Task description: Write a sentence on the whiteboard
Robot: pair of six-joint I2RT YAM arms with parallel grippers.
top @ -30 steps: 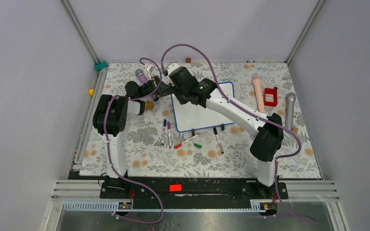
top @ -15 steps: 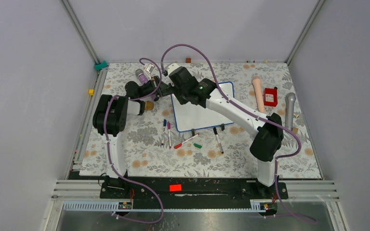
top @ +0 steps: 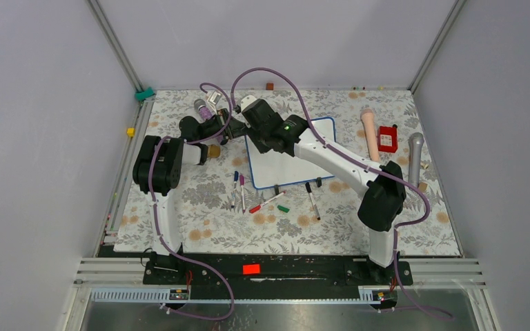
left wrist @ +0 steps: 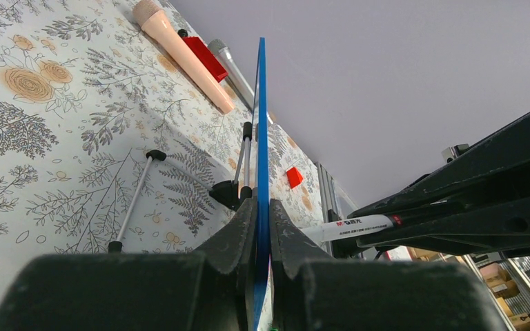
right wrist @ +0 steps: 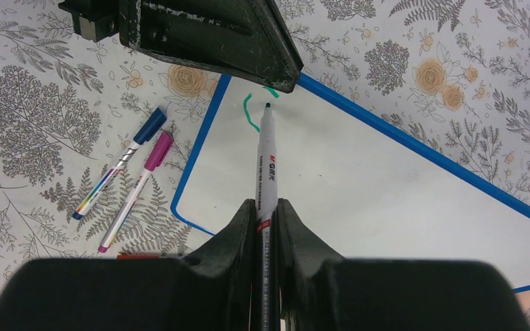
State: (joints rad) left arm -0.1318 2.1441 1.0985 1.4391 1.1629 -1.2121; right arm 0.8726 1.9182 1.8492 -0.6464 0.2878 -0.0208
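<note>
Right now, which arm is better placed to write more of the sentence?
Right. The right pincer is shut on the marker, tip at the green stroke on the whiteboard; the left pincer clamps the board's edge, steadying it.

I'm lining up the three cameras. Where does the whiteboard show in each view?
Top external: the whiteboard sits mid-table, its far-left part under the right arm.
Left wrist: the board is edge-on, a thin blue line rising from between the left fingers.
Right wrist: its white face fills centre and right.
Shared landmark: the white marker, also in the left wrist view; hidden from the top.
</note>
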